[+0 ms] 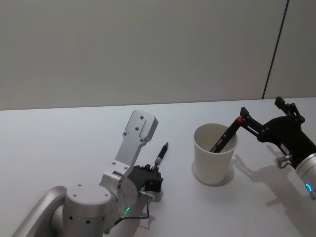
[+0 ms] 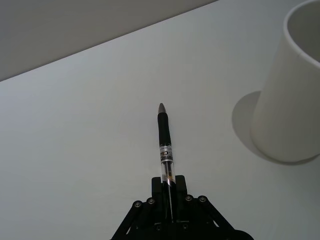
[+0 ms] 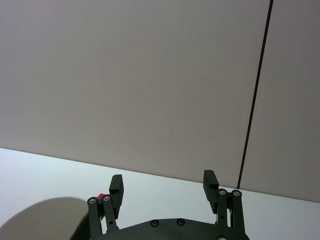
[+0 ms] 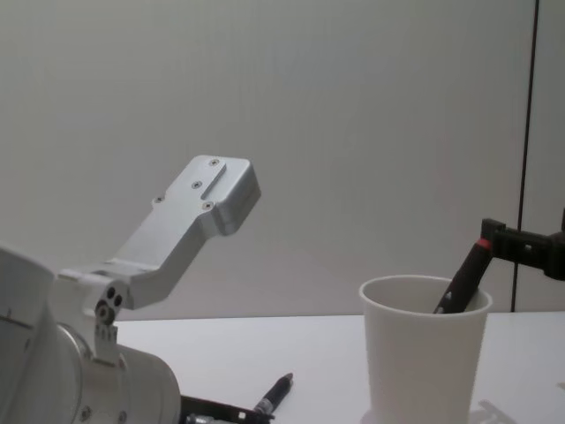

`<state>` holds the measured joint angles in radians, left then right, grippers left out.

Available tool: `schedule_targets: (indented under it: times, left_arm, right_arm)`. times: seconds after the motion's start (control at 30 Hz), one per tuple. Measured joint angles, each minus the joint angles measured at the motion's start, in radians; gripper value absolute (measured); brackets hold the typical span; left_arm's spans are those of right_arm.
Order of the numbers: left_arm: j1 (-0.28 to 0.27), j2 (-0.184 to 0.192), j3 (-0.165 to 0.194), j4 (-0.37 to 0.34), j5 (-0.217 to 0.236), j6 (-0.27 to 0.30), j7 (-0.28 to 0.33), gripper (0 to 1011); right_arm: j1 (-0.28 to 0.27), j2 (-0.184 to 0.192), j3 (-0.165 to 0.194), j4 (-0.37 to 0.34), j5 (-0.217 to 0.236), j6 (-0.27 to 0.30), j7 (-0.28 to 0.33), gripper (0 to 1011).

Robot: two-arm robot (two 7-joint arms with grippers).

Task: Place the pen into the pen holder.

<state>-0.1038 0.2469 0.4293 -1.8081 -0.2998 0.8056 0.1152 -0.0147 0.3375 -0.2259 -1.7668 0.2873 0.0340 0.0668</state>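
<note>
Pen, black rubber grip and clear plastic barrel with a printed label: held at its rear end by the left gripper, whose jaws are clamped on the barrel. Most of its length projects forward unsupported, low over the plain white table; whether the tip touches the surface cannot be told. It lies well apart from the pen holder, a plain white tapered paper-style cup with a rolled rim, which stands upright to the robot's right of the pen.

Finding: a second pen, dark with a red end, leans inside the cup against the rim on the side towards the right arm. The right gripper hangs just beside that rim with its fingers apart and the red end close against one finger. Contact cannot be confirmed.

Risks, as judged:
- The rear-end grip gives a long lever. Any knock on the tip could swivel the pen in the jaws or pull it free.
- The cup looks light and unsecured. A low approach would drive the tip into the wall and push or topple it, spilling the second pen.
- The left arm must travel towards the right gripper. If that one does not clear first, the two could meet over the mouth.
- A retreat by the right gripper could snag the red end and tilt the cup.
</note>
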Motion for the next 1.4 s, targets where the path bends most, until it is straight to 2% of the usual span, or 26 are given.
schedule_targets:
  times: [0.33,0.7,0.97,1.13,1.17,1.4]
  left_arm:
    - [-0.001,0.006,-0.005,-0.001,0.009,0.0,-0.008,155]
    - [-0.018,0.048,-0.044,-0.021,0.052,-0.02,-0.036,155]
    - [-0.052,0.073,-0.072,-0.03,0.099,-0.032,-0.072,155]
    - [-0.098,0.087,-0.091,-0.029,0.154,-0.055,-0.121,155]
    - [-0.098,0.087,-0.091,-0.029,0.154,-0.055,-0.121,155]
    - [-0.188,0.086,-0.106,0.017,0.235,-0.113,-0.207,155]
  right_arm:
    - [0.0,0.0,0.0,0.0,0.0,0.0,0.0,1001]
    - [0.0,0.0,0.0,0.0,0.0,0.0,0.0,1002]
    - [0.0,0.0,0.0,0.0,0.0,0.0,0.0,1002]
    - [0.002,-0.001,0.0,0.0,0.0,0.0,0.002,1001]
    - [0.005,-0.001,0.002,-0.002,0.0,-0.001,0.003,1001]
    - [0.026,-0.006,0.01,-0.029,0.012,-0.008,0.015,1002]
